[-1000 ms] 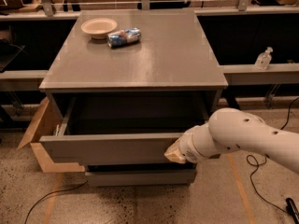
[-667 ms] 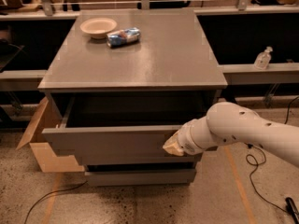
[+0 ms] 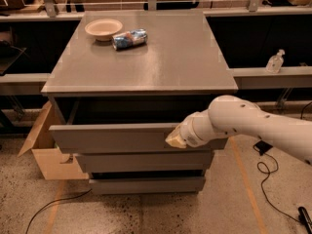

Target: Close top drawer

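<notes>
One camera view covers the whole work area.

**Position.** The top drawer is partly open. Its flat front projects ahead of the cabinet top, and a dark strip of interior shows behind its upper edge. The gripper sits at the right part of that front, with its tan tip against the panel. The white arm reaches in from the right. This view does not show whether the gripper is released or clenched.

**Step in hand.** This appears to be the push phase, with contact made and the drawer not yet home.

**Next move.** The task calls for a steady, straight push along the slide axis until the front sits flush under the cabinet top. The contact point lies right of centre, so the load is probably uneven. The drawer may skew on its runners if pushed hard.

**Edges and clearance.**
- The two lower drawer fronts sit further back, beneath the top front.
- A cardboard box stands just beside the cabinet's left side, below the drawer's left end. It appears to be outside the line of travel.
- A bowl and a can rest at the rear left of the cabinet top, well apart from the front edge.
- The floor to the right is open except for cables under the arm, which the base should avoid.
</notes>
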`<action>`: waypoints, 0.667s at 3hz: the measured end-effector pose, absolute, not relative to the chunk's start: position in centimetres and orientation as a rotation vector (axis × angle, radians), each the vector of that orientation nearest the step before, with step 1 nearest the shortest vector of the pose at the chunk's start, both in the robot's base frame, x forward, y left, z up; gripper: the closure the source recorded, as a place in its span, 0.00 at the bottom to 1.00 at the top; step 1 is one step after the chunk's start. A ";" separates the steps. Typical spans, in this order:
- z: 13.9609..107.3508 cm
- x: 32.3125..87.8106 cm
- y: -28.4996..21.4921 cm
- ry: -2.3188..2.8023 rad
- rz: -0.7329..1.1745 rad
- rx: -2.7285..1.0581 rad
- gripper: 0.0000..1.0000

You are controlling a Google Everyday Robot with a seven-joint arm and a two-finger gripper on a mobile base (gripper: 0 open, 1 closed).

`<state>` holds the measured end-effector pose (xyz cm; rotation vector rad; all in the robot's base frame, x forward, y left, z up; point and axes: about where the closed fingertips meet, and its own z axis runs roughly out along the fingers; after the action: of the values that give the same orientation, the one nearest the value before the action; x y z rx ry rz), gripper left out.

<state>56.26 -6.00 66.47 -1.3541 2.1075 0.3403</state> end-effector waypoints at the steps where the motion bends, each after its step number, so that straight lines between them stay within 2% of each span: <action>1: 67.2 57.9 -5.3 2.069 0.313 -1.376 1.00; 2: 67.9 58.5 -4.8 2.047 0.303 -1.386 1.00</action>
<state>58.51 -4.84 67.88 -1.3864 2.0471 0.3033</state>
